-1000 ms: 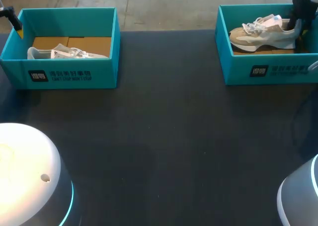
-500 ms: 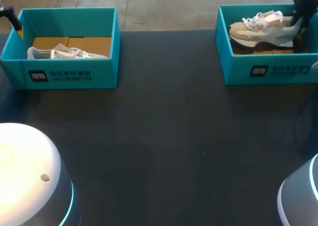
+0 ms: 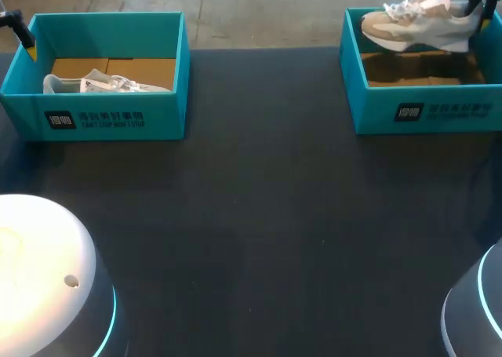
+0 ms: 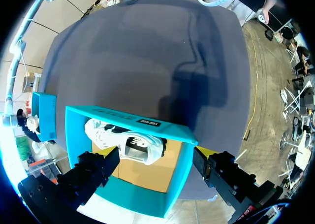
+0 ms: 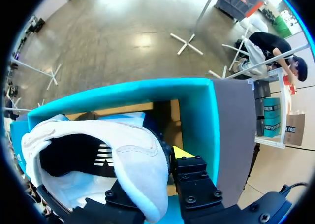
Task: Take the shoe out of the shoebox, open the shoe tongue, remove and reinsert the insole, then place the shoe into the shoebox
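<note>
Dark bench (image 3: 259, 216) carries a teal shoebox at each far corner. We hold the beige sneaker (image 3: 416, 29) roughly level over the right shoebox (image 3: 423, 110), toe toward the bench's middle, which we judge lets it clear the walls on the way out. Our right pincer (image 5: 162, 160) is clamped on the heel collar, so the shoe juts out ahead of it. The white sneaker (image 4: 125, 145) lies in the left shoebox (image 3: 110, 118), under our left pincer (image 4: 157, 167), whose fingers stand apart, touching nothing.
</note>
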{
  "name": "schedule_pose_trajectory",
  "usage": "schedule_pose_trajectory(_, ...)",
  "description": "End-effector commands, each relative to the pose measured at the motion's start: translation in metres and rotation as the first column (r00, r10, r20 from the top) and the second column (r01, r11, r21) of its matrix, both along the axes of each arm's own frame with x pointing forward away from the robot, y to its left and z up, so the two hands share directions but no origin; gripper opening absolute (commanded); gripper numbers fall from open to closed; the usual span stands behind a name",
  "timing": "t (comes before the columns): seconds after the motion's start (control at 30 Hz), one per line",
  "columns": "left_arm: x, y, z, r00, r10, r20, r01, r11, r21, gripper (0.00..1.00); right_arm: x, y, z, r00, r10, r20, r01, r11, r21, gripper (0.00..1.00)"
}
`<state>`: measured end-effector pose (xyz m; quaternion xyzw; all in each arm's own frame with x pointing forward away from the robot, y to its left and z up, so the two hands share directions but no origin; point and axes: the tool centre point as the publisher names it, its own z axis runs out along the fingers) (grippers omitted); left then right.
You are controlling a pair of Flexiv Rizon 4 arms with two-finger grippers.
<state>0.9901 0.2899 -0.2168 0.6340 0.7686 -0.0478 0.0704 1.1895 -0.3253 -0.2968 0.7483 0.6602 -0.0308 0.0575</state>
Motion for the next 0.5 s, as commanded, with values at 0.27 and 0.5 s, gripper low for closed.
schedule_pose_trajectory(0.27, -0.001, 0.0, 0.0, 1.0, 0.0, 0.003, 0.0, 1.0, 0.002, 1.0, -0.014, 0.022, 0.064, 0.996, 0.031, 0.078, -0.028, 0.999, -0.035, 0.0)
schedule_pose_trajectory(0.5, -0.001, 0.0, 0.0, 1.0, 0.0, 0.003, 0.0, 1.0, 0.002, 1.0, -0.02, 0.04, 0.091, 0.992, 0.058, 0.11, -0.052, 0.997, -0.057, 0.0)
